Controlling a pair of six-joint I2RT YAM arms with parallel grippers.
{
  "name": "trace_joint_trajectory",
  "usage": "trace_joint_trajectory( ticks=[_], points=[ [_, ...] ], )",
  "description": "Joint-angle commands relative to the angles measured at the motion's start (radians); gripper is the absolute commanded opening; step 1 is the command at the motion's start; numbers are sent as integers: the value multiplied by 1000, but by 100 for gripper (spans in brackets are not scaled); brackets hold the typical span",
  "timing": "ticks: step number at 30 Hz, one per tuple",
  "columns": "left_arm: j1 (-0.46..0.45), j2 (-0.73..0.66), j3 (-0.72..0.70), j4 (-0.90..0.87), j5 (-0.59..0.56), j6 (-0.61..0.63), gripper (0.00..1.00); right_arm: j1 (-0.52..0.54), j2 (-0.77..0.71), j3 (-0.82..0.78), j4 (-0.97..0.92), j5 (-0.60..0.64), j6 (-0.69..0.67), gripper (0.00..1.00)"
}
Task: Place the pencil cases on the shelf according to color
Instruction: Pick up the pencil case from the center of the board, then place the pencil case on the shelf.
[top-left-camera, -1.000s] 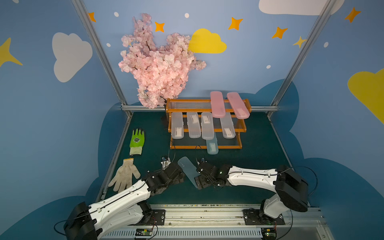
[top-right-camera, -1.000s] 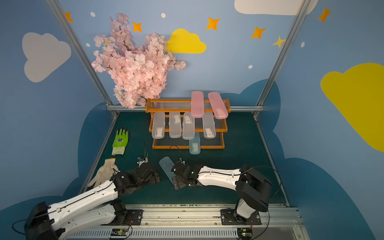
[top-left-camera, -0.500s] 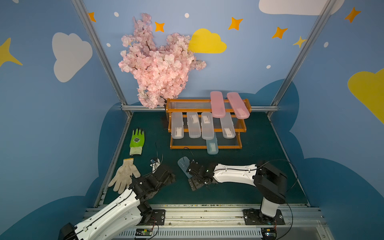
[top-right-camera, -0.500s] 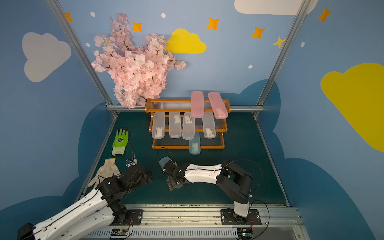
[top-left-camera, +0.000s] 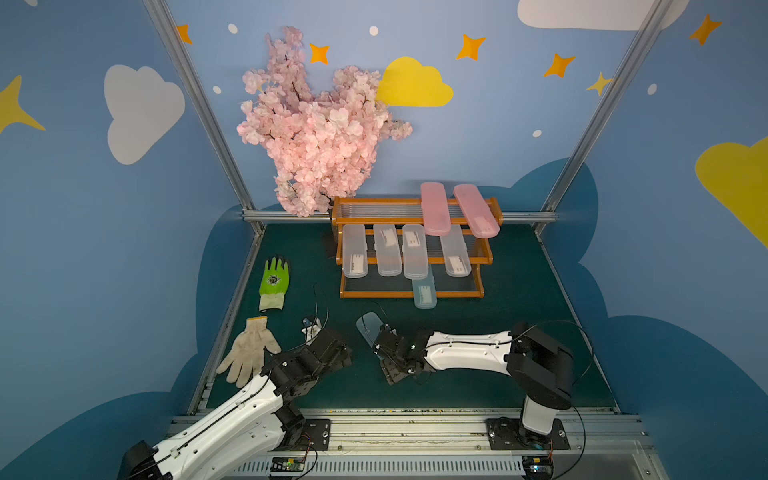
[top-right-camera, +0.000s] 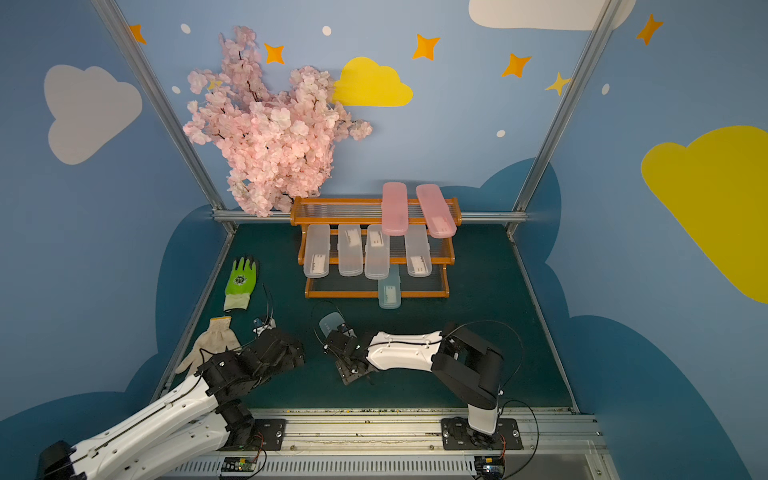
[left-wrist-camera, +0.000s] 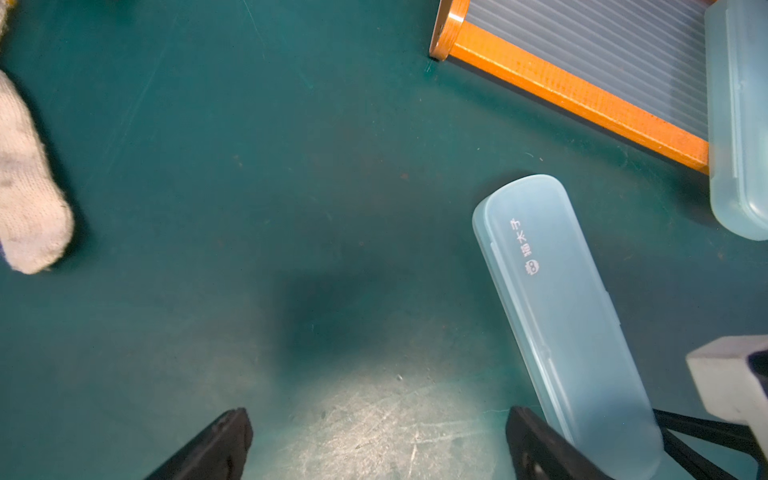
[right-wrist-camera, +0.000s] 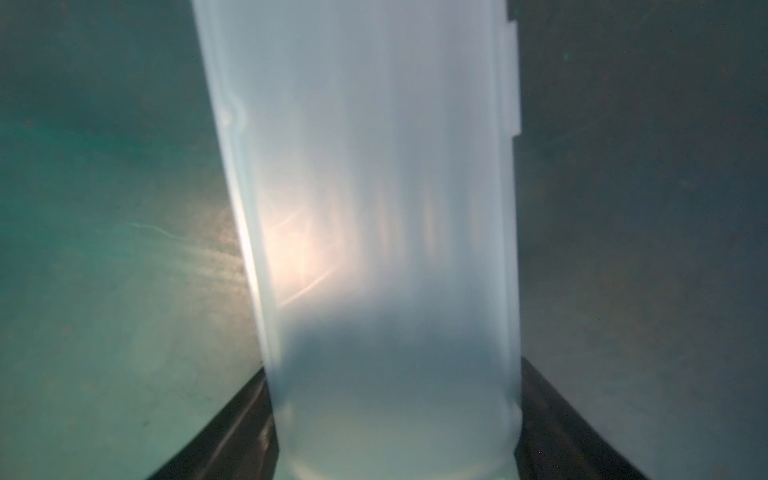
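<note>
A pale blue pencil case (top-left-camera: 369, 326) (left-wrist-camera: 557, 311) lies on the green mat in front of the shelf (top-left-camera: 411, 294). My right gripper (top-left-camera: 384, 349) (right-wrist-camera: 395, 436) is shut on its near end, a black finger pressing each long side. My left gripper (left-wrist-camera: 380, 440) hovers open and empty over bare mat just left of that case. On the shelf, two pink cases (top-left-camera: 435, 210) lie on the top tier, several clear cases (top-left-camera: 354, 255) on the middle tier, and another pale blue case (top-left-camera: 424, 293) on the bottom tier.
A green glove (top-left-camera: 274, 282) and a beige glove (top-left-camera: 249, 353) lie at the mat's left side. A pink blossom branch (top-left-camera: 316, 137) hangs over the shelf's left end. Metal frame posts and a rail bound the mat.
The right gripper's jaws have closed in onto the blue case on the mat. The left arm has drawn back to the left, away from that case.
</note>
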Motion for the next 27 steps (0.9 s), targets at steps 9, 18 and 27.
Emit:
trace_joint_trajectory(
  ticks=[9, 18, 27],
  points=[
    [17, -44, 57, -42, -50, 41, 100, 35, -272, -132, -30, 188, 130, 48],
    [194, 43, 92, 96, 57, 132, 100, -1, -288, -88, 16, 214, 238, 47],
    [316, 87, 94, 149, 142, 184, 100, -93, -25, 167, 42, 172, 243, 42]
  ],
)
